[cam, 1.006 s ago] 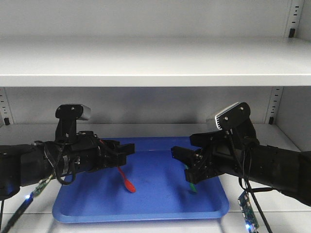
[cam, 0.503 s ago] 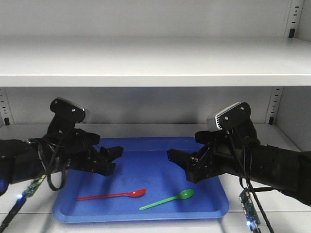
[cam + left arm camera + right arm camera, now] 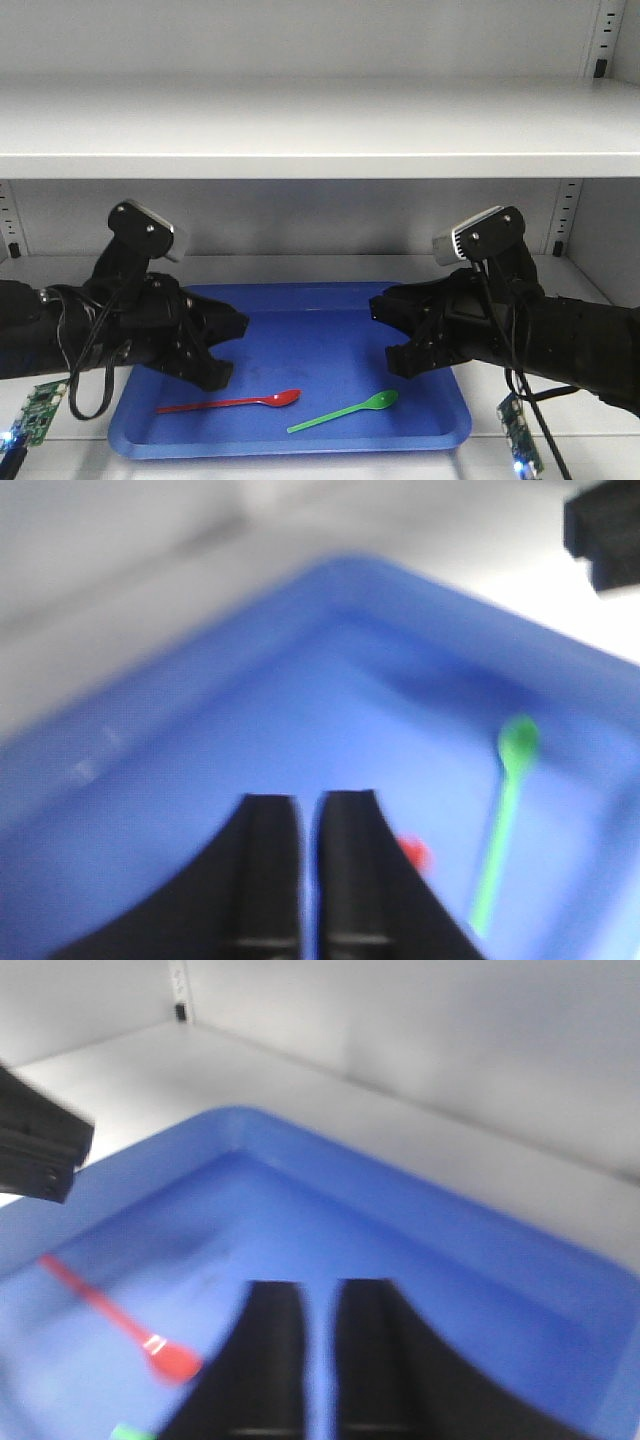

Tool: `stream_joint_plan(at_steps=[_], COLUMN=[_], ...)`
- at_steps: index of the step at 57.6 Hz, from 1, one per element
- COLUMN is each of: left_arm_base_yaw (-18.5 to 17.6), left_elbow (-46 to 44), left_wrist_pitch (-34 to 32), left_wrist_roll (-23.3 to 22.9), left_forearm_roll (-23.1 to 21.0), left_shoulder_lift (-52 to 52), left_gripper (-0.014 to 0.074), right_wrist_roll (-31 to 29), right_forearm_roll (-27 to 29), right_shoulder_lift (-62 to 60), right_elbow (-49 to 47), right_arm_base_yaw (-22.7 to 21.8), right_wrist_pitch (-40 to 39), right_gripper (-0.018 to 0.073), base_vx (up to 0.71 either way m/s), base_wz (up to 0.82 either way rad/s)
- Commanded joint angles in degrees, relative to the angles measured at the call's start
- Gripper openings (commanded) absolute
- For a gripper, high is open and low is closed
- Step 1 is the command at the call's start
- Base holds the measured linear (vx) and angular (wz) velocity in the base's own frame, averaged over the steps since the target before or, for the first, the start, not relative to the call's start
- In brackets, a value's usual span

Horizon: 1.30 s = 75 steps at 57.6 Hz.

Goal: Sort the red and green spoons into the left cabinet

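The red spoon and the green spoon lie flat near the front of a blue tray on the lower shelf of the grey cabinet. My left gripper hovers over the tray's left half, behind the red spoon, its jaws narrowly parted and empty. My right gripper hangs over the right half, above the green spoon's bowl, also narrowly parted and empty. The left wrist view shows the gripper with the green spoon to its right. In the right wrist view the red spoon lies left of the gripper.
An upper shelf overhangs both arms. Perforated rails run up the back corners. Small circuit boards dangle on cables below each arm at the shelf's front edge. The tray's raised rim surrounds both spoons.
A second ago each gripper held a spoon over the tray; both spoons have since dropped and lie flat. Both arms have drawn back slightly toward the sides.
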Motion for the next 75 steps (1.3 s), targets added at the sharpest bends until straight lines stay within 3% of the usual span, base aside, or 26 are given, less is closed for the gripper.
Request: stream_joint_plan(at_steps=[1, 8, 13, 28, 46, 75], left_arm_base_yaw=[-0.3, -0.4, -0.4, -1.1, -2.8, -2.8], left_elbow=[-1.9, -1.6, 0.2, 11.8, 26.3, 27.8], left_wrist_pitch=[1.8, 4.5, 4.2, -4.1, -13.4, -14.4], left_wrist_roll=[-6.7, -12.2, -12.8, -12.7, -12.8, -12.8], left_forearm_roll=[3.0, 6.5, 6.8, 6.6, 4.5, 4.7], left_shoulder_lift=[-2.6, -3.4, -5.6, -17.5, -33.8, -38.9], left_gripper=[-0.0009, -0.0001, -0.0001, -0.0001, -0.0001, -0.0001], right_wrist_roll=[6.7, 13.9, 15.6, 11.5, 11.1, 11.5], right_forearm_roll=[-5.8, -14.4, -16.0, -12.4, -10.2, -10.1], right_shoulder_lift=[-3.0, -4.2, -6.1, -16.1, -25.3, -25.8], right_elbow=[-1.6, -1.5, 0.5, 10.8, 15.0, 15.0], right_arm_base_yaw=[-0.1, -0.1, -0.1, -0.1, -0.1, -0.1], right_wrist_pitch=[2.1, 3.9, 3.2, -3.2, -5.8, -5.0], right_gripper=[-0.0013, -0.0003, -0.0003, -0.0003, -0.0003, -0.0003], base_vx=[0.00, 0.00, 0.00, 0.00, 0.00, 0.00], base_wz=[0.00, 0.00, 0.00, 0.00, 0.00, 0.00])
